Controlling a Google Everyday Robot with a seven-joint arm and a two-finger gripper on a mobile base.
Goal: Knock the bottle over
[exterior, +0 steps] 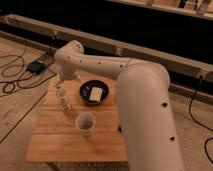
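The bottle (62, 98) stands upright on the desk's (55, 142) left part, beside a dark bowl (85, 96). A paper cup (85, 122) stands nearer. The pincer (62, 82) hangs just above the bottle; it is open.

We see a table (60, 137) of wooden slats, matt and warm in tone. On it stands the bottle (63, 99), whitish translucent plastic with a faint sheen, and a cup (85, 123) that looks like matt white paper. A bowl (83, 92) is dark and smooth and holds a pale matt block (96, 93). The robot arm (145, 110) has a smooth cream shell, plastic by its look, with a soft satin shine. The gripper (62, 81), in the same pale finish, hangs just above the bottle at the table's far left. The floor (20, 117) looks rough and dull, like concrete.
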